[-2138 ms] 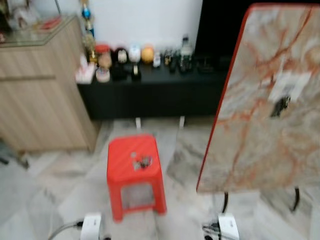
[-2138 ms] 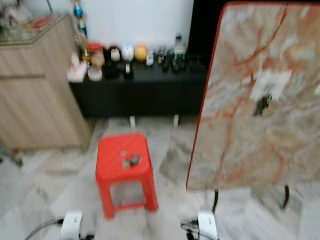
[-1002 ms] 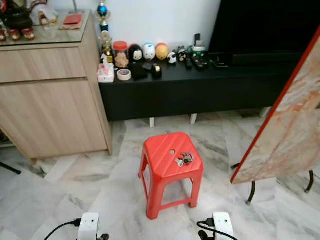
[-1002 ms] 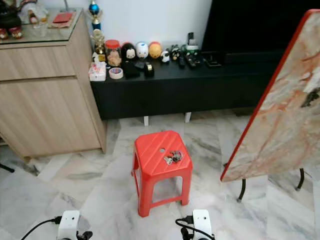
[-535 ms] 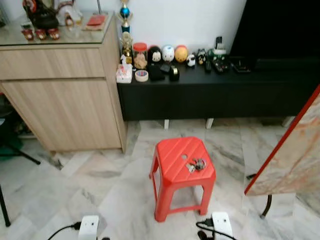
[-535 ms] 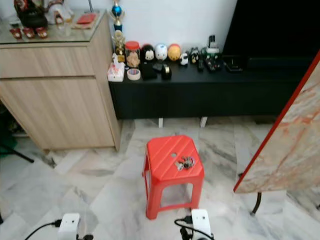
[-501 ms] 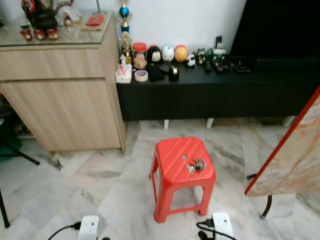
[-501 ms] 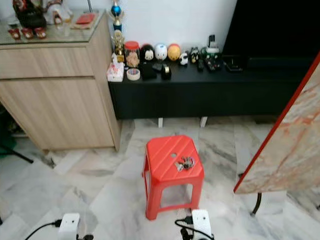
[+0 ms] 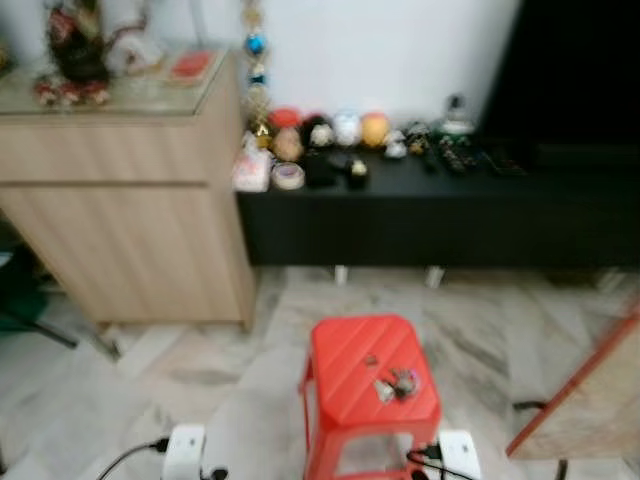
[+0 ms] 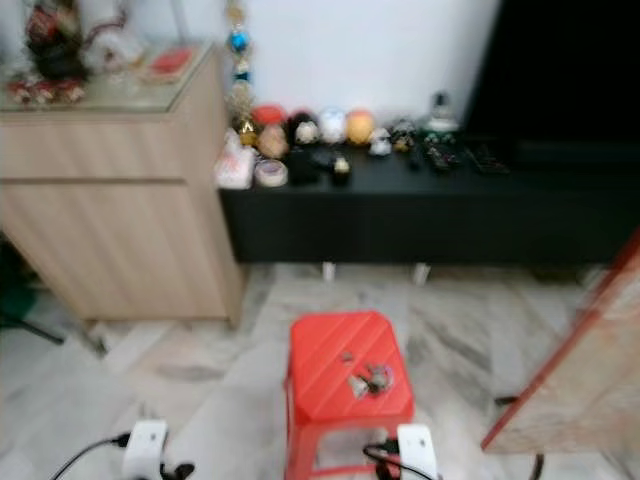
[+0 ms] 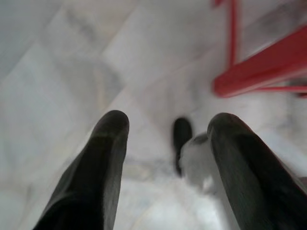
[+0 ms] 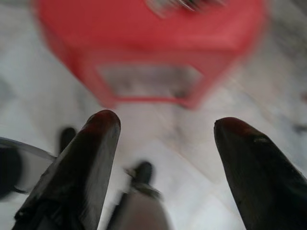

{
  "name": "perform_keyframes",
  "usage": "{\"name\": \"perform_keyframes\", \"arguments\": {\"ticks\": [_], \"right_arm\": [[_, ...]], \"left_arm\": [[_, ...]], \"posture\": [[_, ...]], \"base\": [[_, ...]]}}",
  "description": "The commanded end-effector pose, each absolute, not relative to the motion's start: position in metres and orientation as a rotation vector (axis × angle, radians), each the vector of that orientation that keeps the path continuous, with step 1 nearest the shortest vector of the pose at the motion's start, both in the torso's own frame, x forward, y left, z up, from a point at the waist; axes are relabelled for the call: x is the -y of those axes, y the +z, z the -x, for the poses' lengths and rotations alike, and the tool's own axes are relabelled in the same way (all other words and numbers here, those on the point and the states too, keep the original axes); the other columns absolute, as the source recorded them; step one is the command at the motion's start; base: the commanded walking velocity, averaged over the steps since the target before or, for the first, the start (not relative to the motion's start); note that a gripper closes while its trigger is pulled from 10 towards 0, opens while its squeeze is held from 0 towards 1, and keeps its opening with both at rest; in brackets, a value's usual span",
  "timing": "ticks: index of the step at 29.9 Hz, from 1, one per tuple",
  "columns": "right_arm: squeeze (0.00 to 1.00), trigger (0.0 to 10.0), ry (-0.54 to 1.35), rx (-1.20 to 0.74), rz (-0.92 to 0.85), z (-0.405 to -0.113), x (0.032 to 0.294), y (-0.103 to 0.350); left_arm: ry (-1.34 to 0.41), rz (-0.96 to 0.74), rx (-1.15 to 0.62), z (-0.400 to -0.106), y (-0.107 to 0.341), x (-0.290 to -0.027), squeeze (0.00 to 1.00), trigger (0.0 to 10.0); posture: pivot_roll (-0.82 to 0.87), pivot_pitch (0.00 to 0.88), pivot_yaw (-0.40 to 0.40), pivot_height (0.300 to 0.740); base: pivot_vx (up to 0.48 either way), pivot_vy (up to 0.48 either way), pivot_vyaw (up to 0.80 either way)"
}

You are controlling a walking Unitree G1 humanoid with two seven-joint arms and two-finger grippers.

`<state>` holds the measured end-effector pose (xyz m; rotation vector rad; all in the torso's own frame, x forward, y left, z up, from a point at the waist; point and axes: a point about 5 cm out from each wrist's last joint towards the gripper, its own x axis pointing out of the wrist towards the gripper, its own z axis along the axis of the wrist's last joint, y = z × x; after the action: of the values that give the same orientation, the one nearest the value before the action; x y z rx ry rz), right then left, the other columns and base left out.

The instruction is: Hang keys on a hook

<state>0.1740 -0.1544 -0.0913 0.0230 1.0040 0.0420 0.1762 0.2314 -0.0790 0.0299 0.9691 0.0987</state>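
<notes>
The keys (image 9: 397,384) were found lying on top of a red stool (image 9: 352,360), toward its near right corner, beside a small hole in the seat. The stool stood on a marble floor (image 9: 180,370) in front of a black low cabinet (image 9: 440,215) crowded with small ornaments; a wooden cabinet (image 9: 120,230) stood to the left. A slanted marble-patterned board (image 10: 590,390) with a red edge was seen at the far right, partly cut off; no hook could be made out on it. Both head views were blurred. The left claw (image 11: 165,143) was seen spread wide and empty over the floor, with a stool leg off to one side. The right claw (image 12: 165,134) was likewise spread wide and empty, pointed down at the floor just short of the stool, the keys visible beyond it on the seat. Nothing had been grasped. Several risks were judged. The keys lay flat and loose on smooth plastic near the edge, so a shallow or off-centre pinch was considered likely to push them off onto the floor. The light stool was considered liable to be nudged or tipped by the robot's feet or arm on approach. With the hook's position unconfirmed, a wrong turn or a brush against the leaning board was thought possible.
</notes>
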Motion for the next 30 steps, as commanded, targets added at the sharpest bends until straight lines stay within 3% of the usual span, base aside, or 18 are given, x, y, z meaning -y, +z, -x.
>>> {"name": "perform_keyframes", "arguments": {"ticks": [1,17,30], "right_arm": [[0.00,10.0,0.025,-0.995,-0.036,-0.1760,0.1569,-0.0903],[0.00,10.0,0.023,-0.934,-0.006,-0.1808,0.1588,-0.0869],[0.00,10.0,0.005,-0.908,-0.037,-0.1801,0.1593,-0.0864]], "left_arm": [[0.085,-0.037,-0.972,-0.1784,-0.0791,-0.2276,0.00,10.0],[0.109,-0.031,-0.979,-0.1736,-0.0796,-0.2346,0.00,10.0],[0.109,-0.026,-0.985,-0.1704,-0.0818,-0.2311,0.00,10.0]], "posture": [[0.02,0.000,-0.045,0.740],[0.01,0.000,-0.050,0.740],[0.01,0.000,-0.055,0.740]], "base": [[0.000,0.000,0.00],[0.000,0.000,0.00],[0.000,0.000,0.64]]}}
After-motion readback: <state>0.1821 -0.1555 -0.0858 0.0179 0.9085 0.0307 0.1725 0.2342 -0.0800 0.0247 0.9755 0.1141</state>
